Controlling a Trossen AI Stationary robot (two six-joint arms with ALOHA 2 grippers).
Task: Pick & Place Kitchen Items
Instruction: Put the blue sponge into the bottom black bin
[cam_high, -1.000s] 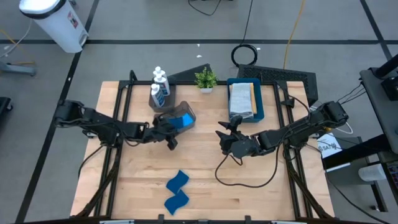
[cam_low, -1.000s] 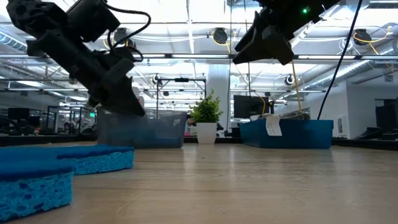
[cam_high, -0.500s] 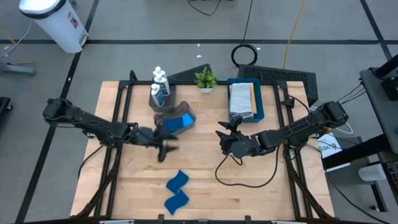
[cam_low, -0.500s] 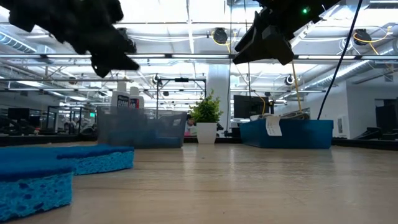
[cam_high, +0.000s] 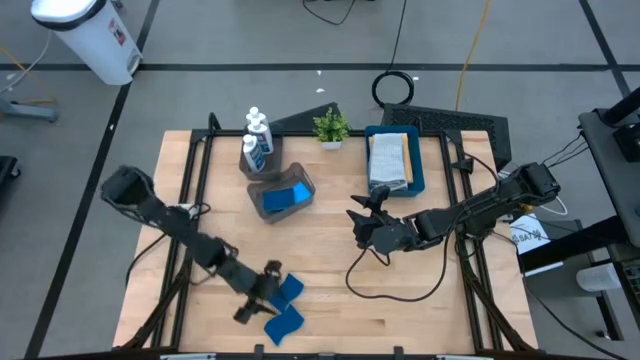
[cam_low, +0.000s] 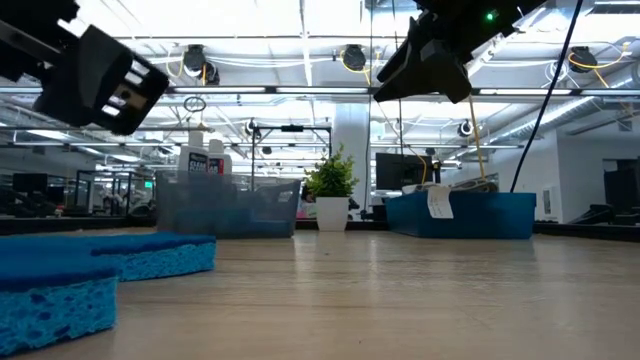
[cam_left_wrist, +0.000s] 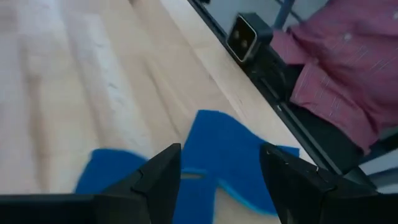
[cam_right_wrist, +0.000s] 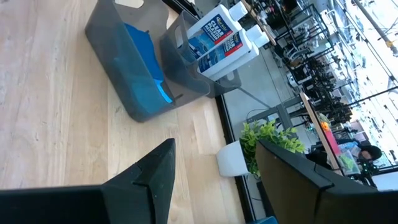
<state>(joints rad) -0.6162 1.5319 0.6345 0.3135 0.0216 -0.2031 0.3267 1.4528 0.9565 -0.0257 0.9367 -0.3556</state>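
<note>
The left gripper (cam_high: 262, 297) hangs over the near part of the table with its jaws spread and nothing between them. Just beyond its fingertips (cam_left_wrist: 163, 168) lie two sponges (cam_left_wrist: 214, 152), flat on the wood and overlapping or touching; in the high view one sponge (cam_high: 289, 290) sits right beside the claw and the other sponge (cam_high: 285, 324) just past it, toward the table's near edge.

The risk here, as I judge it, is the pair lying so close together. If the claw comes down across both, it could pinch the two at once, or catch one by a wavy edge and drag the other along. A soft sponge also gives under the fingers, so a shallow bite at a corner may slip free on the lift. A descent too far to one side would only shove it across the wood.

A third sponge already sits in the grey bin (cam_high: 281, 193), well away from the left claw, next to the bottles (cam_high: 257, 140).

The right gripper (cam_high: 372, 232) waits mid-table, jaws apart and holding nothing, near the blue tray (cam_high: 418, 170) with cloths.
</note>
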